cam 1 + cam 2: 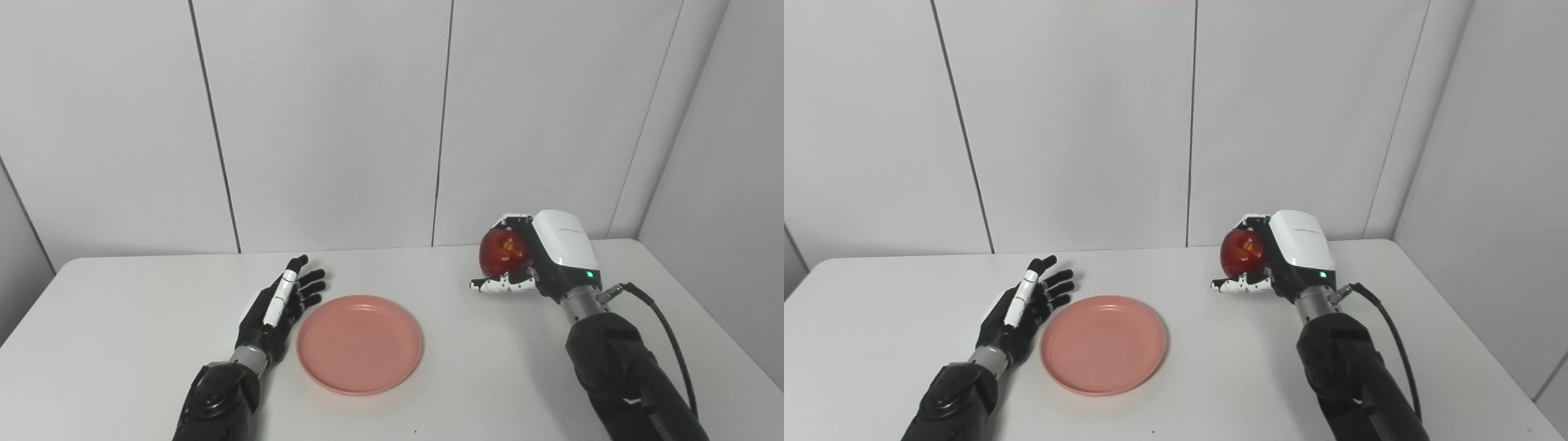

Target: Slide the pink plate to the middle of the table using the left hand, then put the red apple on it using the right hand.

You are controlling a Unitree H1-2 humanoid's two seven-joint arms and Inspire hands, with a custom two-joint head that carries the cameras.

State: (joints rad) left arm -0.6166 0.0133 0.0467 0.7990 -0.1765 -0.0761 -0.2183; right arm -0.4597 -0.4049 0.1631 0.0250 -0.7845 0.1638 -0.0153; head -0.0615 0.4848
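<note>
Apple (503, 252) sits gripped in the right robot hand (539, 257) above the worktop (122, 318), while the left robot hand (278, 306) lies open beside the plate (360, 344).

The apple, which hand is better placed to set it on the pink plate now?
The right hand. It already grips the red apple, raised off the table, to the right of the empty pink plate. The left hand lies open beside the plate's left rim.

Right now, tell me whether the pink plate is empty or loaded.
Empty. The pink plate shows only its bare inside; the red apple is held in the right hand, off to its right.
</note>
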